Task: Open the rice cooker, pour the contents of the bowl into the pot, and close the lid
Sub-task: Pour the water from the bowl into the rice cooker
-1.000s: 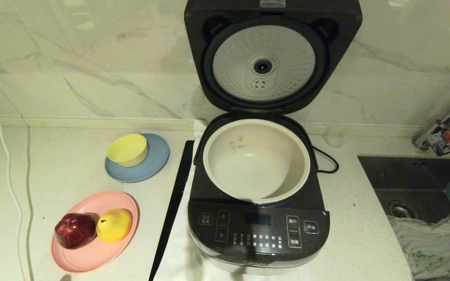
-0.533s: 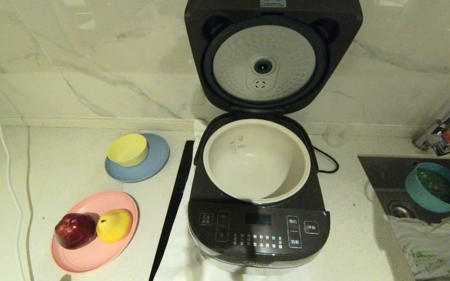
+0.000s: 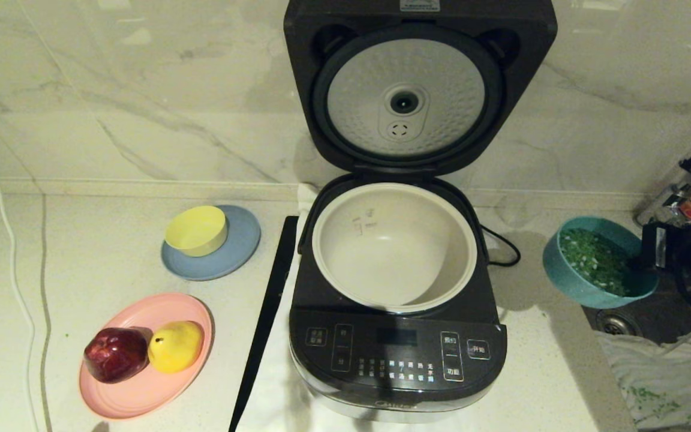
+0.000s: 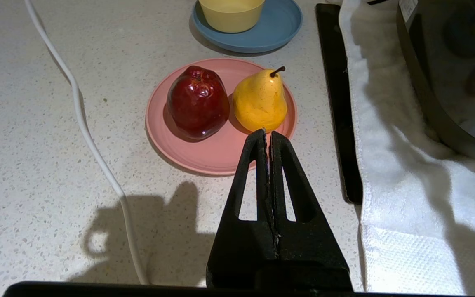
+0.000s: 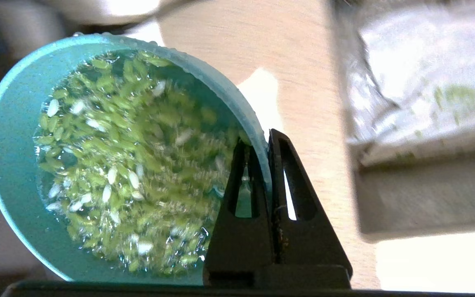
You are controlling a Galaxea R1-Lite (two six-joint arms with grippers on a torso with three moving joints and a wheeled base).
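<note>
Right gripper (image 3: 645, 258) at right edge of head view, fingers clamped on bowl (image 3: 597, 264) rim, bowl airborne right of cooker (image 3: 396, 336). Watch thin rim pinch: wet grains, water slosh, bowl may swivel, spilling short of pot (image 3: 393, 246). Lid (image 3: 405, 90) up. Left gripper (image 4: 267, 136) parked, fingers together.

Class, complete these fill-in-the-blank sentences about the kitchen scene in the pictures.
1. The cooker's lid stands ____.
2. The right gripper is shut on the rim of the ____ bowl.
3. The pot holds ____.
4. On the pink plate, the apple lies beside a yellow ____.

Answers: open; teal; nothing; pear
</note>
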